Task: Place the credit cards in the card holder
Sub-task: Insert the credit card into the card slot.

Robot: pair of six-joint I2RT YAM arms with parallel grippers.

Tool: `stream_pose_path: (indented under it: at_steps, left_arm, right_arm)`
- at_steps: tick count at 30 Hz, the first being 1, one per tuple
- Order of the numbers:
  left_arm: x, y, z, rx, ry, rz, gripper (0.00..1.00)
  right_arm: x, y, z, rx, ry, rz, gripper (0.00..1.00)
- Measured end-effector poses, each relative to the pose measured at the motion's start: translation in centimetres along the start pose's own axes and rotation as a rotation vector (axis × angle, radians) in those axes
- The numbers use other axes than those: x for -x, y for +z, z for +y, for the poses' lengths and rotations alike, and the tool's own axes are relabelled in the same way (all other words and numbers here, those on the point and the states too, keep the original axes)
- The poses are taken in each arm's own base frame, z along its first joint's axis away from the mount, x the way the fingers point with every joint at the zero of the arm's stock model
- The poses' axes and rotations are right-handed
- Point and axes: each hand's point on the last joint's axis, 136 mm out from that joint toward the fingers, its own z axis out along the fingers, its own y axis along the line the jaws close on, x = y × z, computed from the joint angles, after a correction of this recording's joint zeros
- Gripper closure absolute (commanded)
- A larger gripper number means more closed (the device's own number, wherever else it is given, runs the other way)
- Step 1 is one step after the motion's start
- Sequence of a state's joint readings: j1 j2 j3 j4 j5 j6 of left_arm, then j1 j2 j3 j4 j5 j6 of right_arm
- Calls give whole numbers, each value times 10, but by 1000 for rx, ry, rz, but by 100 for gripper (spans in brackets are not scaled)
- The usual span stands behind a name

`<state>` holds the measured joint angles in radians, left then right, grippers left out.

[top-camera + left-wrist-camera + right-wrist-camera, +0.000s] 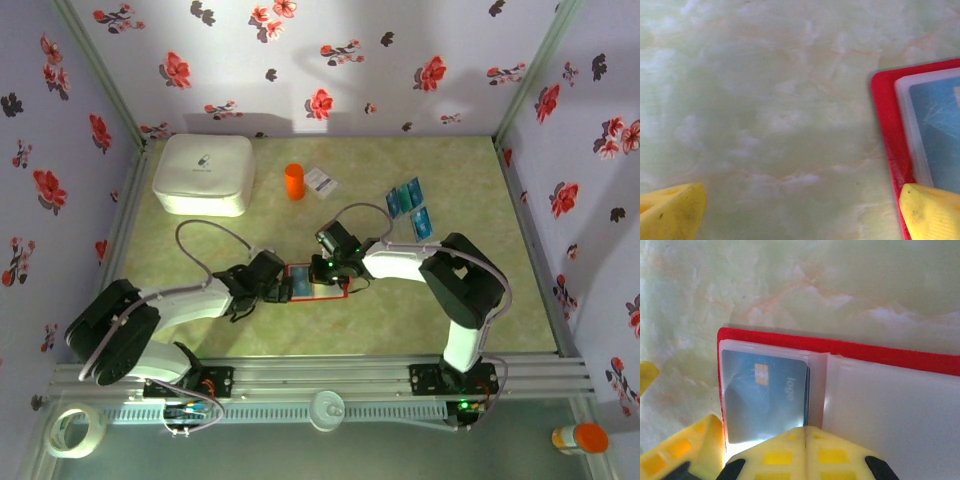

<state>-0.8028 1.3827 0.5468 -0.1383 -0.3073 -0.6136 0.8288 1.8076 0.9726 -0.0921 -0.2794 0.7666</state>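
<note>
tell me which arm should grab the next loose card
Right. The loose credit cards lie far right on the table. The right gripper, shut over the card holder, is nearer them; the left gripper, open at the holder's left edge, would have to reach across it.

One card (pixel 765 390) in the card holder (pixel 865 352), loose cards (pixel 405 200) behind it, to the right.
</note>
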Motion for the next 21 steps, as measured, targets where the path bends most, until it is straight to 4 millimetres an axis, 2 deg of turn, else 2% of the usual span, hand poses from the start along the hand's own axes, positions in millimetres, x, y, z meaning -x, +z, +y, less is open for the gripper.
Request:
stream_pose_path:
  at_steps: [5, 10, 17, 21]
  left_arm:
    - [13, -12, 11, 4, -32, -30, 0]
    - [23, -21, 13, -5, -47, -54, 0]
    - [25, -22, 6, -35, -49, -44, 0]
    - [21, -19, 5, -40, -44, -25, 0]
  right_arm:
    - [4, -11, 7, 11, -9, -24, 92]
    - [9, -23, 16, 38, -20, -54, 92]
    - [-4, -18, 3, 20, 12, -34, 93]
    - [-8, -15, 4, 24, 15, -30, 93]
